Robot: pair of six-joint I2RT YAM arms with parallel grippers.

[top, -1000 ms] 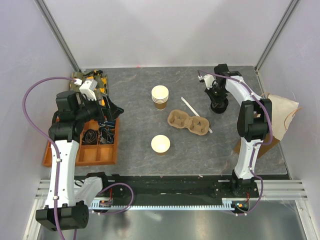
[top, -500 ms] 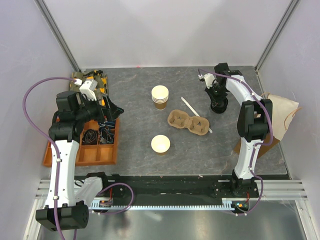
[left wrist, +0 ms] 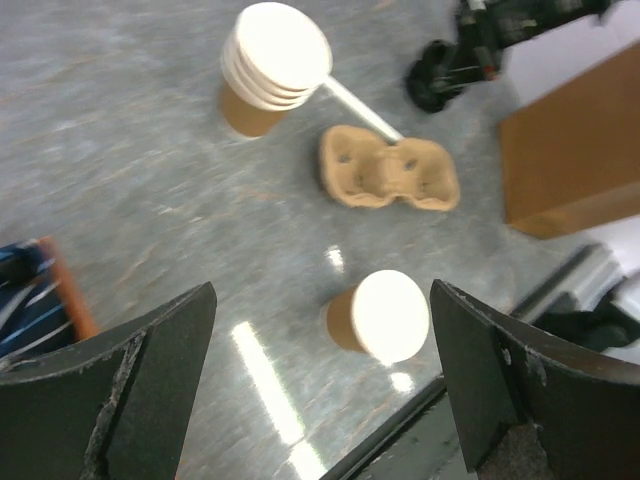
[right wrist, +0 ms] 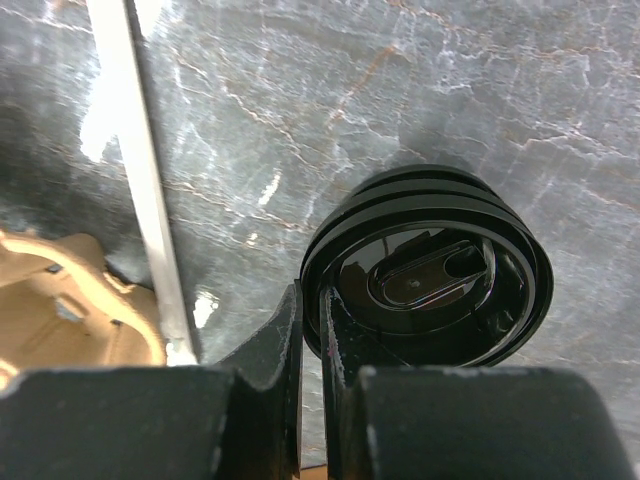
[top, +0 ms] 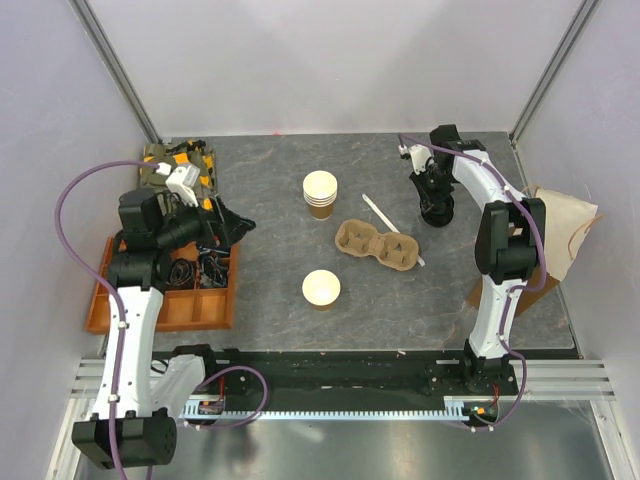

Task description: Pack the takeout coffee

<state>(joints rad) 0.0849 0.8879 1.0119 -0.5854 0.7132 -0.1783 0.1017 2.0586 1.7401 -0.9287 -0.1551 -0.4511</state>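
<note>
The takeout coffee's single brown cup (top: 321, 288) stands open-topped near the table's front middle; in the left wrist view the cup (left wrist: 378, 318) lies ahead, between the fingers' lines. My left gripper (top: 232, 222) hangs open above the orange tray's right edge, well left of the cup, nothing between its fingers (left wrist: 322, 305). At the back right, my right gripper (top: 432, 200) is shut on the rim of a round black lid (top: 437, 212). The right wrist view shows the lid (right wrist: 430, 270) with stacked black rims under it and the gripper (right wrist: 310, 300) pinching its left edge.
A stack of nested cups (top: 320, 193) stands behind the single cup. A cardboard cup carrier (top: 377, 245) lies mid-table with a white stir stick (top: 380, 212) beside it. An orange tray (top: 160, 315) of clutter sits at the left, a brown paper bag (top: 560, 235) at the right edge.
The left arm has swung slightly right and forward, its gripper moving out from over the tray towards the table's middle. The right arm holds its place on the lid.
</note>
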